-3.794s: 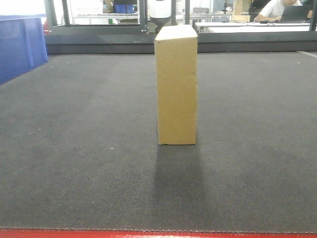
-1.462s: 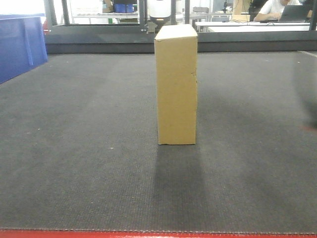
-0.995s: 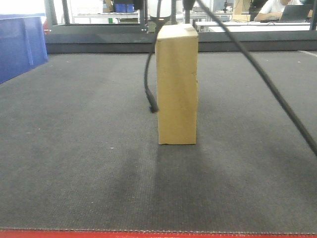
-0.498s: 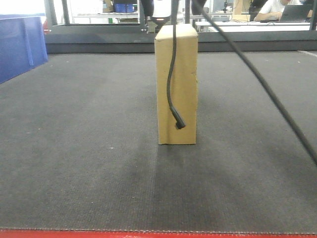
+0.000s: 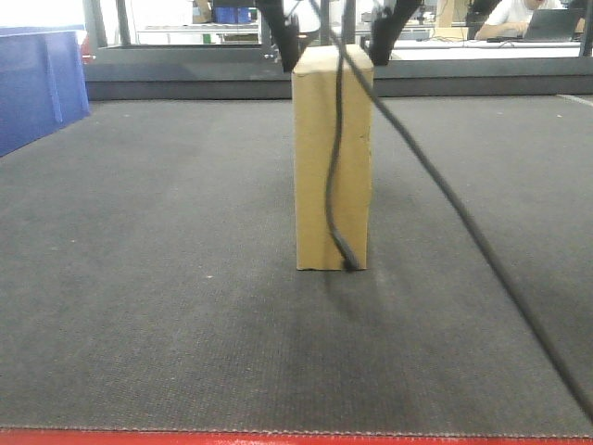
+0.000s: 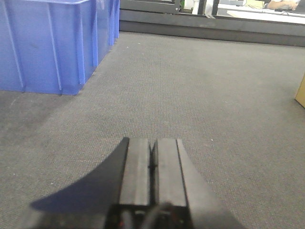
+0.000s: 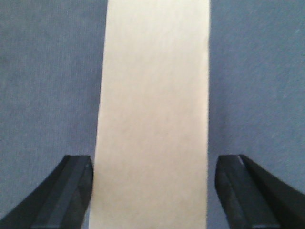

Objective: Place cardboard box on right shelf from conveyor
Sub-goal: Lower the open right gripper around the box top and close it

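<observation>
Status: pick not yet made. The cardboard box [image 5: 332, 158] stands upright on the conveyor belt [image 5: 139, 278], centre of the front view, base flat on the belt and well back from the red strip [image 5: 296, 438] along the bottom edge.

The right gripper [image 5: 334, 57] sits at the upper centre of that view, jaws apart, one finger on each side of the box top. In the right wrist view the fingers [image 7: 76, 191] show in the lower corners, flanking the long top face. The left one looks to be at the box edge and a thin gap shows at the other, so we judge nothing clamped.

A black cable [image 5: 335, 167] hangs across the box front.

The left gripper [image 6: 152, 143] has its fingers pressed together, empty, over bare belt. A blue bin [image 6: 47, 43] is at upper left.

Remaining, in our judgement: close on the box, lift, carry, set it on the right shelf, which no view shows.
</observation>
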Tool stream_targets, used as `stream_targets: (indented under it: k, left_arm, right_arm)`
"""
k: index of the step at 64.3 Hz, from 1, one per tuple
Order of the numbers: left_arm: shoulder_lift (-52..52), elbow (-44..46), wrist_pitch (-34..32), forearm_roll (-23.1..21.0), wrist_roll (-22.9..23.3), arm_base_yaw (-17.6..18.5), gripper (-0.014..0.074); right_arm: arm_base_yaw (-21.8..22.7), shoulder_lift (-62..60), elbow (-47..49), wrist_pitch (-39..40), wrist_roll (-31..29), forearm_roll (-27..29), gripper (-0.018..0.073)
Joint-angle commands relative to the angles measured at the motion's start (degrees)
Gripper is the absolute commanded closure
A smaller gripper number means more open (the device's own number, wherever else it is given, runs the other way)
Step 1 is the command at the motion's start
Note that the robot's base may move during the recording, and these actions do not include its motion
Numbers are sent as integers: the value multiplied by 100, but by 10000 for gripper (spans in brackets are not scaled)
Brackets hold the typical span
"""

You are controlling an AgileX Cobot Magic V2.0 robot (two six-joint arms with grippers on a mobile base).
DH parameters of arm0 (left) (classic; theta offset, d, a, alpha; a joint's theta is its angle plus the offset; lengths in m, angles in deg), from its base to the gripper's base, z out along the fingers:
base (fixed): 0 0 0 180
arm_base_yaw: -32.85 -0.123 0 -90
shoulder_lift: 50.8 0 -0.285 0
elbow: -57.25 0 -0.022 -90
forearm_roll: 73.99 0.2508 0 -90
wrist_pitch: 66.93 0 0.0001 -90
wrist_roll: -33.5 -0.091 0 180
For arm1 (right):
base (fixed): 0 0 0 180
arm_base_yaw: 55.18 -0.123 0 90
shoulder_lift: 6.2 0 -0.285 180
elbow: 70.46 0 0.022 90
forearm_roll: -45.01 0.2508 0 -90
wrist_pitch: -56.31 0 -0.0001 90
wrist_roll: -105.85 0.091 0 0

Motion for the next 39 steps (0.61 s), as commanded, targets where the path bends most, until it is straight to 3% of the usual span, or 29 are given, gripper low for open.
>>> stream_targets:
  k: [1, 21, 27, 36, 39]
  left_arm:
    - [69, 16, -479, -27, 29, 1, 715]
    - [69, 16, -479, -27, 29, 1, 715]
    - [69, 16, -479, -27, 29, 1, 715]
    - [69, 16, -479, -27, 29, 1, 715]
    - [69, 16, -479, -27, 29, 1, 715]
  right_arm:
    - [32, -336, 13, 70, 1, -66, -53]
    - [39, -336, -551, 363, 1, -1, -39]
    - [39, -348, -563, 420, 1, 69, 83]
    - [106, -488, -563, 533, -4, 107, 350]
    - [161, -565, -563, 545, -9, 107, 390]
